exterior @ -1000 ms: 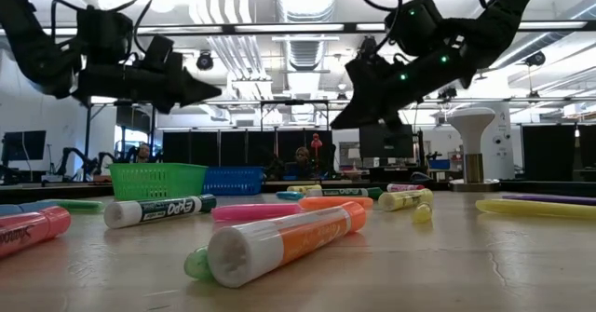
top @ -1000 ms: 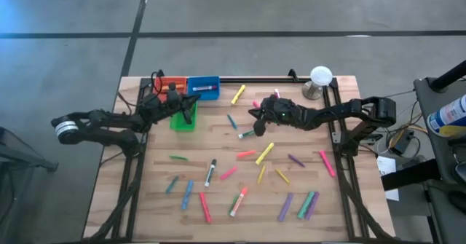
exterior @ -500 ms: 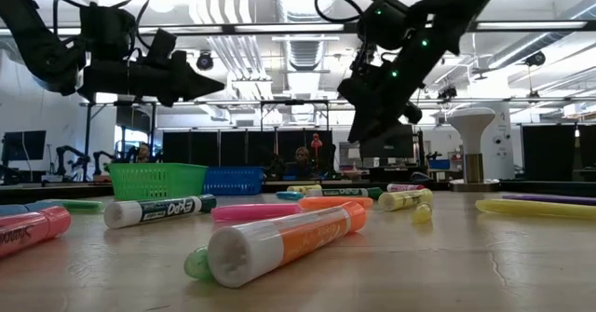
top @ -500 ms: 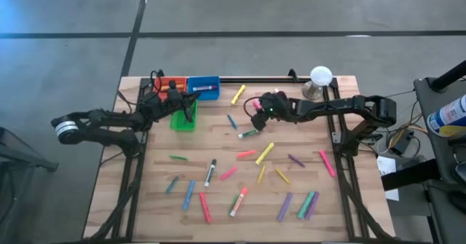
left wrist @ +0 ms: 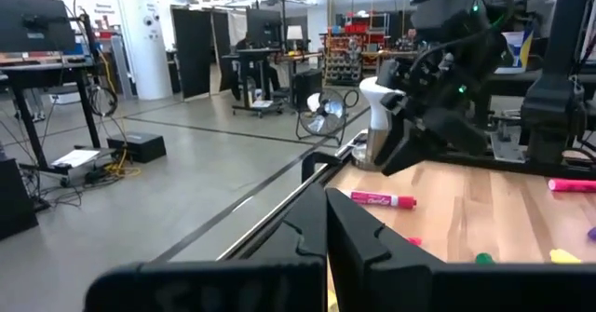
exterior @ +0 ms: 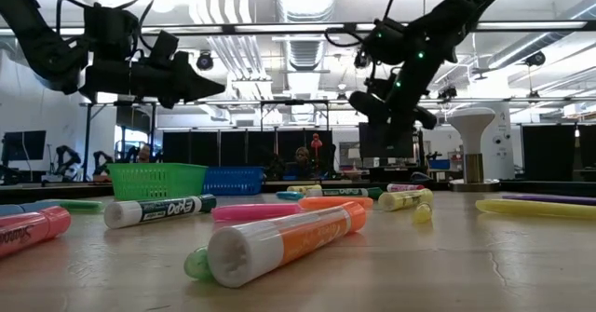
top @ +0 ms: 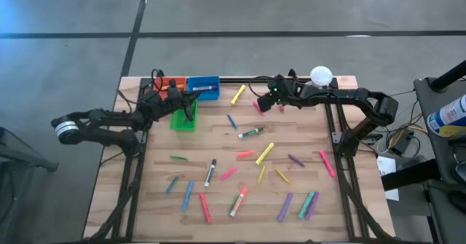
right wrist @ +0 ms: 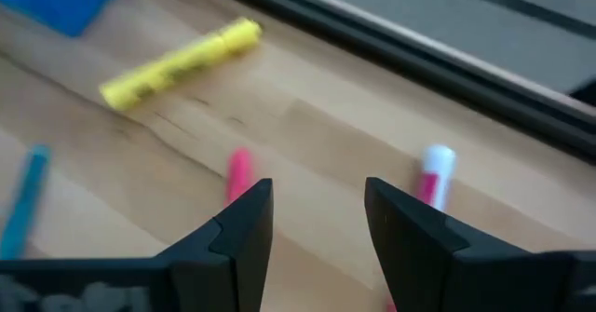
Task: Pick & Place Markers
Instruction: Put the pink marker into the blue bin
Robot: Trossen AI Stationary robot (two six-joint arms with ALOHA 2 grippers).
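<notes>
Right gripper (right wrist: 317, 221) hangs released and empty above the table's (top: 218, 156) far edge; a pink marker (right wrist: 238, 174) lies on the wood just beyond its fingers. Left gripper (top: 191, 107) sits clenched over the blue bin (top: 183, 120).

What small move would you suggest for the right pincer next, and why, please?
Probably lower it straight down onto the pink marker. The right pincer is open and hovers above the table near its far edge, and nothing sits between its fingers. The pink marker lies just ahead of one finger.
</notes>
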